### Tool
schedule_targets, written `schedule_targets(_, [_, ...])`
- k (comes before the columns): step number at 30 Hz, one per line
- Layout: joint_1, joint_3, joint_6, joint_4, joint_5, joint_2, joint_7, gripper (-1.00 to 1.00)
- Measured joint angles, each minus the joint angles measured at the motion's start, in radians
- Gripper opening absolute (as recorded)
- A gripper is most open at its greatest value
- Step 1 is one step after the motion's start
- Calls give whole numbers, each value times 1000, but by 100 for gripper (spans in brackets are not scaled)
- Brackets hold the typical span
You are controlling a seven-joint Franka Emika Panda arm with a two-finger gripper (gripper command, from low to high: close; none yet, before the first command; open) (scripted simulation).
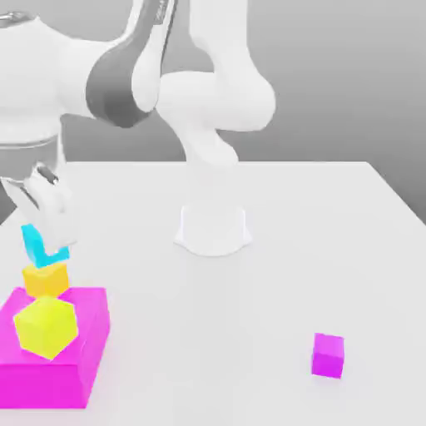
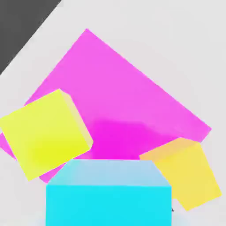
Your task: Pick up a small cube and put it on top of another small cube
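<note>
Tool (image 1: 52,241) grips cyan cube (image 1: 42,245) above orange-yellow cube (image 1: 46,279).

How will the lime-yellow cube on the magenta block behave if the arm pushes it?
The lime-yellow cube has flat faces, so it would probably slide, not roll. It looks rigid, so it should keep its shape. It sits near the edge of the magenta block, so a push could tip it off.

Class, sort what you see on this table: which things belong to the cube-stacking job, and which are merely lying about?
Part of the job:
- cyan cube, held in the tool
- orange-yellow cube, the one to stack on

Just lying about:
- lime-yellow cube
- big magenta block
- small magenta cube
</note>
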Motion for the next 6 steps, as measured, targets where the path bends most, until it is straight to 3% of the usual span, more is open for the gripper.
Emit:
schedule_targets(2, [-5, -13, 77, -24, 18, 53, -7, -100])
schedule_targets(3, [-5, -16, 114, -34, 28, 81, -13, 100])
schedule_targets(6, [-5, -16, 114, -34, 28, 81, -13, 100])
